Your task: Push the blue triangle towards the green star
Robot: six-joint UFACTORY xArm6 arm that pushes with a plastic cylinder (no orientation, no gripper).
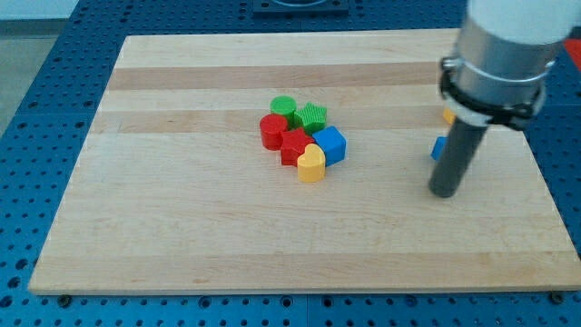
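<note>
The green star (313, 115) sits in a tight cluster near the board's middle. The blue triangle (438, 148) is at the view's right, mostly hidden behind my rod; only a small blue sliver shows at the rod's left side. My tip (444, 192) rests on the board just below the blue triangle, far to the right of the cluster. The rod is upright and dark.
The cluster also holds a green cylinder (283, 107), a red cylinder (272, 132), a red star (295, 145), a blue cube (330, 144) and a yellow heart (311, 164). A yellow block (448, 116) peeks out behind the rod. The wooden board (182, 227) lies on a blue pegboard.
</note>
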